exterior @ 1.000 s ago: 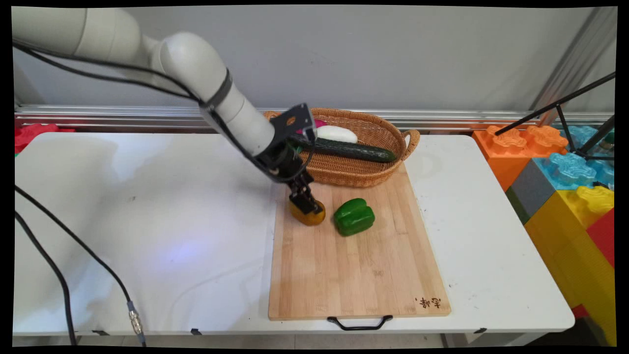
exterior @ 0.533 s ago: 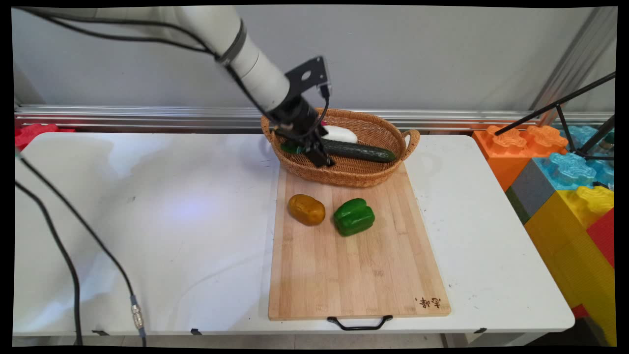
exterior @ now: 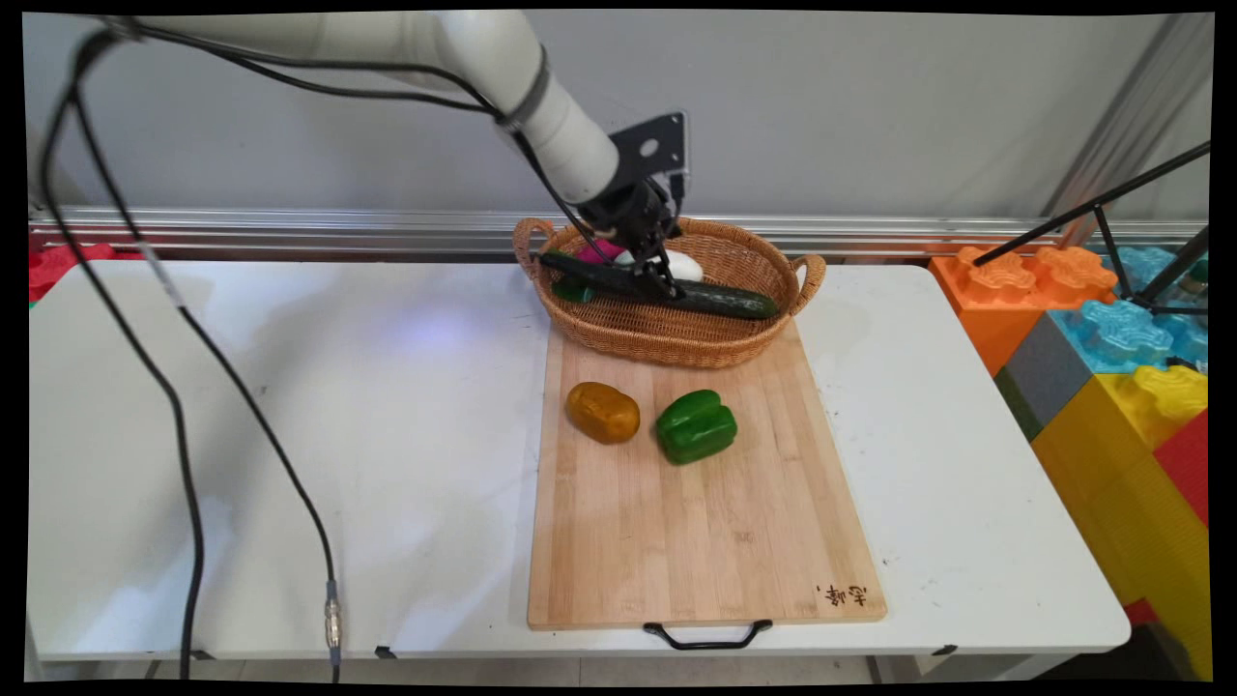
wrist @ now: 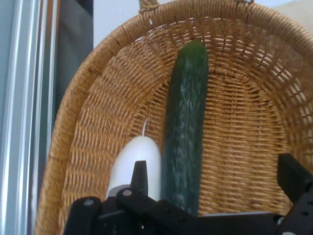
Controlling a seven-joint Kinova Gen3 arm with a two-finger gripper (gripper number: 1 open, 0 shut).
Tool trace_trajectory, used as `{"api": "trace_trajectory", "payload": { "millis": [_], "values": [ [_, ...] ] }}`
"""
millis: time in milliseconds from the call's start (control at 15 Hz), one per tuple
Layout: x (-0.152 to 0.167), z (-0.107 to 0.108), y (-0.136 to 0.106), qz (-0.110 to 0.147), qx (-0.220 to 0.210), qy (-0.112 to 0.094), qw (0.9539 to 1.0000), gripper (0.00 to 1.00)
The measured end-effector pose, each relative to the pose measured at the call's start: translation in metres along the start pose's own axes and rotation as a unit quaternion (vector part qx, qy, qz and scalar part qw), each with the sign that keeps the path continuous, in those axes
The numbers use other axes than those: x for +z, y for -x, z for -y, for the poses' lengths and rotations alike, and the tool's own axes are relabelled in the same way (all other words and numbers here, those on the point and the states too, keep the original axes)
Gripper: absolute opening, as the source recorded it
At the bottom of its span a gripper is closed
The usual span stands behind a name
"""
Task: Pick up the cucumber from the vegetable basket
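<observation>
In the main view, the gripper (exterior: 665, 286) hangs over the cucumber (exterior: 715, 300) in the wicker basket (exterior: 676, 338). In the hand view, its fingers (wrist: 140, 177) stand spread around the cucumber (wrist: 185, 142) (probably stiff, slippery; mid-length looks best).

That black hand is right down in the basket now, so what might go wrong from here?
The open hand straddles the cucumber with the white vegetable tight beside one finger, so closing may pinch or shove that too. The cucumber is long; gripped off-centre it might tilt and catch the wicker basket, possibly dragging it across the cutting board.
</observation>
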Motion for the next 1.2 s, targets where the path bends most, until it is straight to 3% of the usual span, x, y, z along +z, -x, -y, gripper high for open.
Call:
{"api": "trace_trajectory", "payload": {
  "millis": [467,1000,1067,1200],
  "values": [
    [0.056,0.004,-0.002,0.006,0.069,-0.006,0.9976,1.00],
    [0.091,0.003,-0.001,0.007,0.109,-0.015,0.9939,1.00],
    [0.093,0.003,-0.001,0.006,0.113,-0.016,0.9934,0.00],
    [0.095,0.003,-0.001,0.005,0.122,-0.017,0.9924,0.00]
  ]
}}
